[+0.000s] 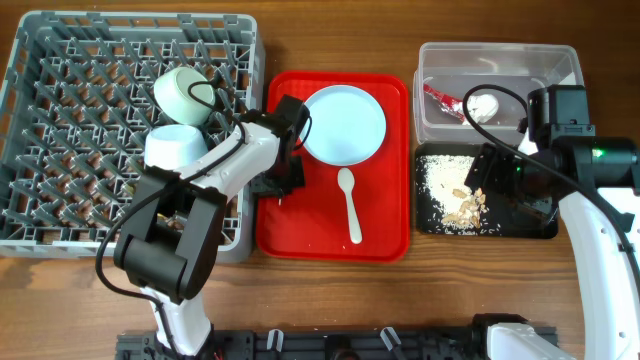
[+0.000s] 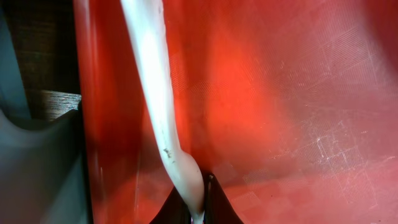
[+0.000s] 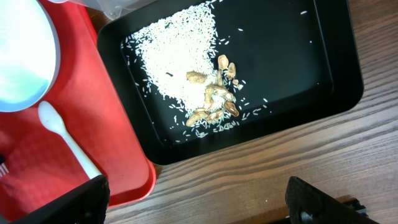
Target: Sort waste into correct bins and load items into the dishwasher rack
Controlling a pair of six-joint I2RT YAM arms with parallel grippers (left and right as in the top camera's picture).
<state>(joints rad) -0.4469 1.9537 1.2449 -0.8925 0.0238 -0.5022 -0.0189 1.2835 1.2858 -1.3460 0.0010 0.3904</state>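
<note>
Reading from left of the red tray: rack sits just beside its left lip, bowls inside. Left claw pinches the fork handle along that lip, with bare red floor to the right. Plate and spoon lie on the tray. Right of it: tub holding wrapper and tissue; black tray with crumbs. Right claw is spread wide above it.

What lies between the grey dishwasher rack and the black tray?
Overhead view: the red serving tray, holding the white plate and spoon, plus the left gripper gripping the fork.
</note>
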